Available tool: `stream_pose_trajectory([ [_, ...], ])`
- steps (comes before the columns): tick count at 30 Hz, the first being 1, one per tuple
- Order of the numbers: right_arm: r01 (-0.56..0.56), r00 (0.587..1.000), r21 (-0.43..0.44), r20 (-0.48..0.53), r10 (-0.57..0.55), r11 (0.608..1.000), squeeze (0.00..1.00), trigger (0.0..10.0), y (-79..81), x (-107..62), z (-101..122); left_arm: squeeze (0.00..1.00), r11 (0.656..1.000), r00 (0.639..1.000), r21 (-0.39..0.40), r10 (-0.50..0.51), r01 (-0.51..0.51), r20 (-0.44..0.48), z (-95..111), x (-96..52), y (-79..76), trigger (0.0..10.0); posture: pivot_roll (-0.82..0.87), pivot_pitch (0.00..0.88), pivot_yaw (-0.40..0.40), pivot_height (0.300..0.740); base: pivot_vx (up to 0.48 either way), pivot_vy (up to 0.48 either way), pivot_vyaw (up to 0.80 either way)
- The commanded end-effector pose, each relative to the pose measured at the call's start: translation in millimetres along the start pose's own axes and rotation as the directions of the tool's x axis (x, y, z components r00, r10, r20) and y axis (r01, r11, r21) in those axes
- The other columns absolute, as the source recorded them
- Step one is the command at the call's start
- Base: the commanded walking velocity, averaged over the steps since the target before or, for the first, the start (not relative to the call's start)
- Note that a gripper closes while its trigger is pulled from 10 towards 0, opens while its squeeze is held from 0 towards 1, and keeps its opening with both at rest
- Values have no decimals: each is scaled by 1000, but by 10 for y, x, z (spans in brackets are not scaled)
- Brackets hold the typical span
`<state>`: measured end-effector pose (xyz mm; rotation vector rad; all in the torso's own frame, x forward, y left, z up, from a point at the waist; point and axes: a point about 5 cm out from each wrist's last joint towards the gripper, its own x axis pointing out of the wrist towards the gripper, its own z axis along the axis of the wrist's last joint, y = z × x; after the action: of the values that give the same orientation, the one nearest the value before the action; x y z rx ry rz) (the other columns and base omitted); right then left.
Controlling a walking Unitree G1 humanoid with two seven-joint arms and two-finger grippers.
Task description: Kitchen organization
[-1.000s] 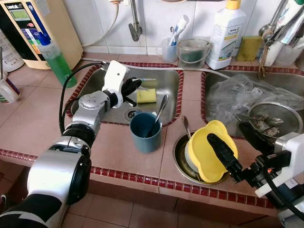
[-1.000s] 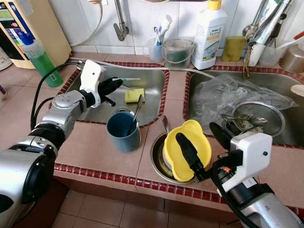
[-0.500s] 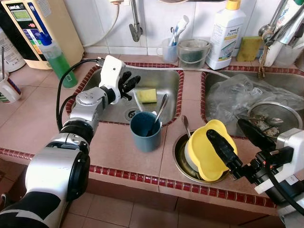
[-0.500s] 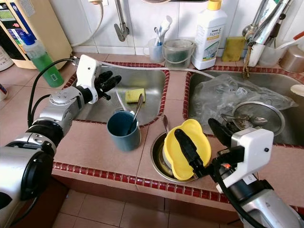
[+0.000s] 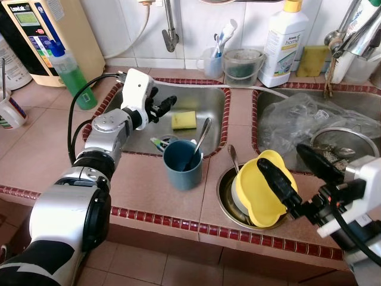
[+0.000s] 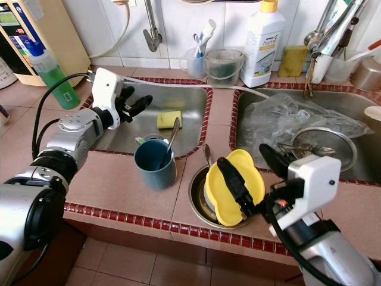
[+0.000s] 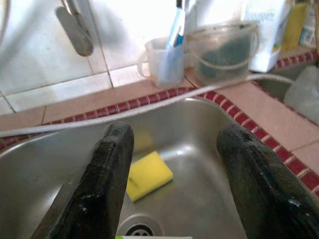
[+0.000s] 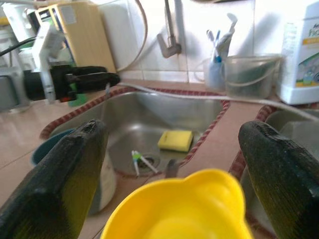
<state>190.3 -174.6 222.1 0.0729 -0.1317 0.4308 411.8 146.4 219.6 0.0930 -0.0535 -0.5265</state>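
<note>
Left gripper (image 5: 164, 106) hangs over the left sink basin (image 5: 208, 101), fingers spread wide apart, holding nothing; its wrist view looks down between the two fingers at a yellow sponge (image 7: 148, 174) lying on the basin floor near the drain (image 5: 166, 142). A toothbrush (image 5: 158, 142) with a green and white handle lies in the basin by the drain, just behind the blue cup (image 5: 183, 165). The cup stands on the tiled counter (image 5: 41, 149) at the basin's front edge, a metal spoon (image 5: 199, 138) leaning in it. Right gripper (image 5: 300, 171) is low at the counter front — fingers wide open, one finger over the yellow bowl (image 5: 262, 187), the other out to the right; whether that finger touches the bowl I cannot tell. The bowl sits tilted inside a metal dish (image 5: 225, 199), with a second spoon (image 5: 232, 158) resting at the dish's far rim. Right basin holds a crumpled clear plastic bag (image 5: 292, 116) and a metal strainer (image 5: 348, 146). Along the back wall: a green soap bottle (image 5: 71, 74), a clear cup of toothbrushes (image 5: 213, 59), an open plastic tub (image 5: 241, 64), a white detergent bottle (image 5: 284, 44) and a second sponge (image 5: 312, 59).
</note>
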Motion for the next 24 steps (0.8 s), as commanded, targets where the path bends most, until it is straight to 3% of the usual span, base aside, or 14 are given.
stream_pose_trajectory([
  [1,4,1000,-9,11,-3,1000,0,10000,-26,36,2,0,1000,997,0,4,-4,76,201,-13,89,10000,-245,92,120,740,0,0,0],
  [8,-3,999,-12,42,3,1000,0,10000,-118,166,-12,0,999,984,-34,4,2,180,377,-15,104,10000,-190,63,105,740,0,0,0],
  [13,7,998,-18,56,-6,1000,0,10000,-228,292,-40,0,1000,972,-3,-26,27,234,453,-56,79,10000,-133,35,85,740,0,0,0],
  [24,-32,994,12,104,31,999,0,10000,-261,492,-92,0,999,957,33,-18,9,289,455,-243,6,10000,-81,0,63,740,0,0,0],
])
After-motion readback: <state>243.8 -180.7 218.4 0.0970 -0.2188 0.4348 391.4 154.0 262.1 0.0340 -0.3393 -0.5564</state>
